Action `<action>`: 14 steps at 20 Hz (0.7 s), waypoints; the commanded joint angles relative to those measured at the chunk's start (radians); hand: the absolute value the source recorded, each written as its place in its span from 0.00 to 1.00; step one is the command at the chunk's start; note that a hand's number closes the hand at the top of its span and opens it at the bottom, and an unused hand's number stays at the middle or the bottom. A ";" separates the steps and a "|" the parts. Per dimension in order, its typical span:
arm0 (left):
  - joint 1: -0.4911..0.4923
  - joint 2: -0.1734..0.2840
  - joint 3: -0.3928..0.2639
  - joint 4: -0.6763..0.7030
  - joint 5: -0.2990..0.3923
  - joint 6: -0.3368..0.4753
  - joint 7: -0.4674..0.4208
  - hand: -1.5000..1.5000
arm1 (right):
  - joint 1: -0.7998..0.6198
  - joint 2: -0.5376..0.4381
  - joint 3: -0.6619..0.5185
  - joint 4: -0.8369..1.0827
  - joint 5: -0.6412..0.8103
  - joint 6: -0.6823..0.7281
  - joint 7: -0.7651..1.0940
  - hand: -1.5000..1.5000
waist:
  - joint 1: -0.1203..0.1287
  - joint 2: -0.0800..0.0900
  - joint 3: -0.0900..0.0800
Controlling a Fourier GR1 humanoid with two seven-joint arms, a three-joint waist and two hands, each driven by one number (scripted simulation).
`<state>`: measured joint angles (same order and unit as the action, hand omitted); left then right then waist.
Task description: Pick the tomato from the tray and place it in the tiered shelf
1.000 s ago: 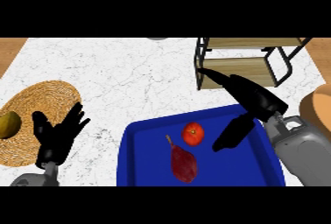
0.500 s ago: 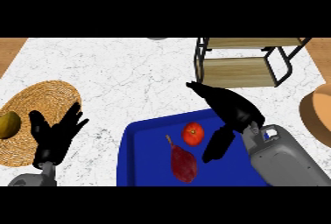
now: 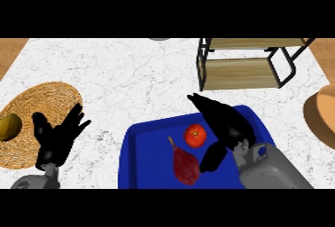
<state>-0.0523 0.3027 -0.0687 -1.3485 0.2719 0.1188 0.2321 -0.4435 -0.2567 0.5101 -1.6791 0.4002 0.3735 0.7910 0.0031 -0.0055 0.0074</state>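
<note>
Since half a second ago your right hand (image 3: 222,120) has slid left across the blue tray (image 3: 147,155); fingers now arch over the tomato (image 3: 195,135), thumb hanging low at its right side. Fingers spread, not yet closed on anything.

Progress: early. Tomato sits on the tray, upper middle, ungrasped, just beside the thumb. Grasp, lift, carry and placing are all left.

Tiered shelf (image 3: 242,66) stands up the counter (image 3: 124,75), just beyond the tray's far edge, wooden boards in a dark wire frame.

Around: dark red pear (image 3: 186,164) lies on the tray just below-left of the tomato, near enough that you'd likely brush it on closing. Woven mat (image 3: 33,115) at left with a yellow-green fruit (image 3: 8,126) on it. Left hand (image 3: 57,135) rests open by the mat, fingers up. Round wooden thing (image 3: 322,117) at right edge, beside your carry path
</note>
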 commanded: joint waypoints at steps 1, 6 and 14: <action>0.008 -0.014 -0.004 0.004 -0.017 -0.012 0.046 0.50 | -0.023 0.013 -0.061 0.076 0.033 0.035 -0.061 0.00 | 0.001 0.006 -0.007; -0.011 -0.020 0.028 -0.006 -0.028 -0.017 0.067 0.50 | -0.005 0.086 -0.021 0.169 0.153 -0.006 -0.097 0.00 | 0.002 0.006 -0.007; 0.006 -0.031 0.053 -0.009 -0.042 -0.060 0.071 0.50 | 0.003 0.117 -0.052 0.252 0.291 -0.058 -0.176 0.00 | 0.002 0.006 -0.007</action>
<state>-0.0608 0.2804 -0.0170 -1.3592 0.2404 0.0689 0.2729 -0.4152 -0.1500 0.4878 -1.5007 0.6363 0.3286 0.6728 0.0036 -0.0036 0.0045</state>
